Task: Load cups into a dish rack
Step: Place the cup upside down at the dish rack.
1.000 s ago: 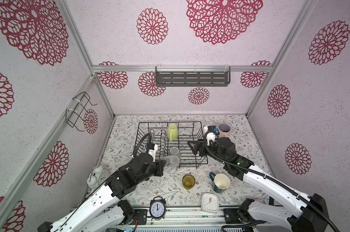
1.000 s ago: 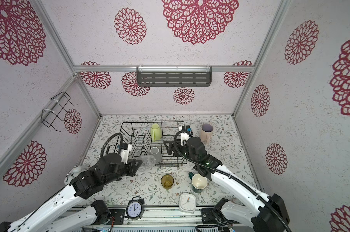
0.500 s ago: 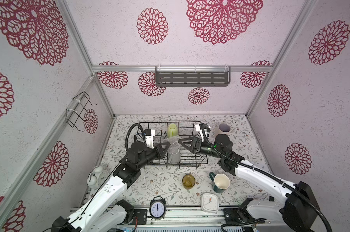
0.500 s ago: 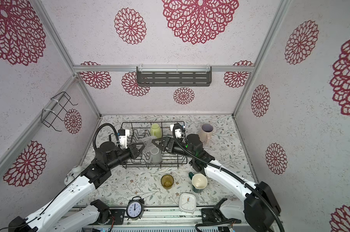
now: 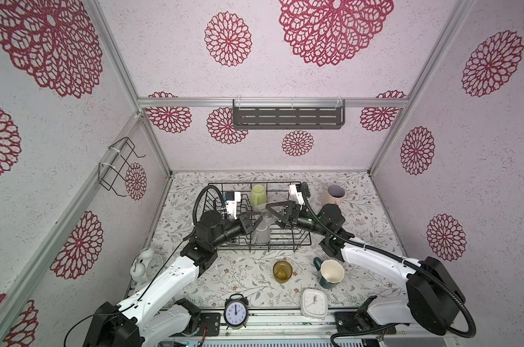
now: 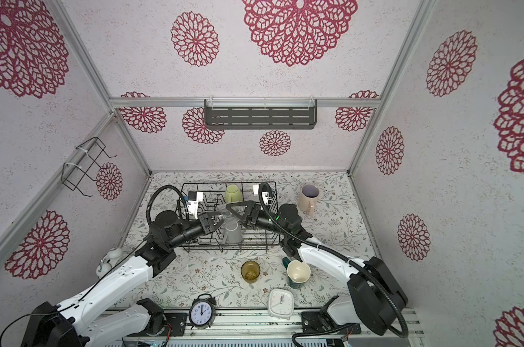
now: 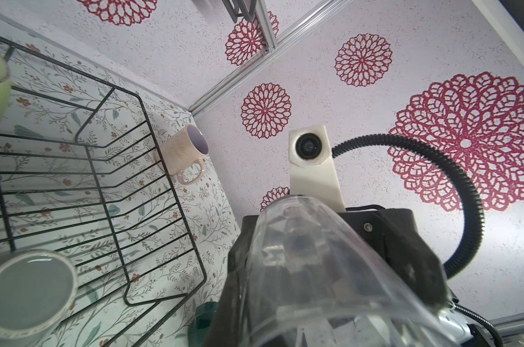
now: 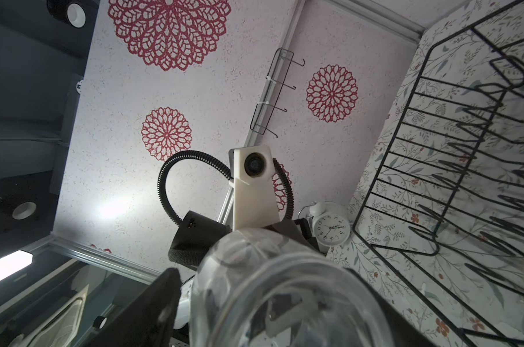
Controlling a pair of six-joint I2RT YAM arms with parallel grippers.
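Both arms meet above the black wire dish rack (image 5: 272, 182). My left gripper (image 5: 252, 220) is shut on a clear glass (image 5: 262, 214), held tilted in the air. My right gripper (image 5: 271, 214) stands open with its jaws on either side of that glass; in the right wrist view a finger (image 8: 152, 306) shows a small gap to the glass (image 8: 284, 294). Inside the rack sit a yellow-green mug (image 5: 258, 193), upside down, and a grey mug (image 5: 262, 235). A pink mug (image 5: 333, 193), an amber tumbler (image 5: 282, 271) and a dark teal mug (image 5: 330, 273) stand on the table.
A black alarm clock (image 5: 236, 311) and a white square clock (image 5: 314, 303) stand at the front edge. A white alarm clock (image 5: 142, 264) sits at the left wall. A wire holder (image 5: 116, 168) and a slotted shelf (image 5: 287, 117) hang on the walls.
My left gripper carried the clear glass from the rack's front up over the rack. My right gripper swung left from the rack's right side and now straddles the glass.
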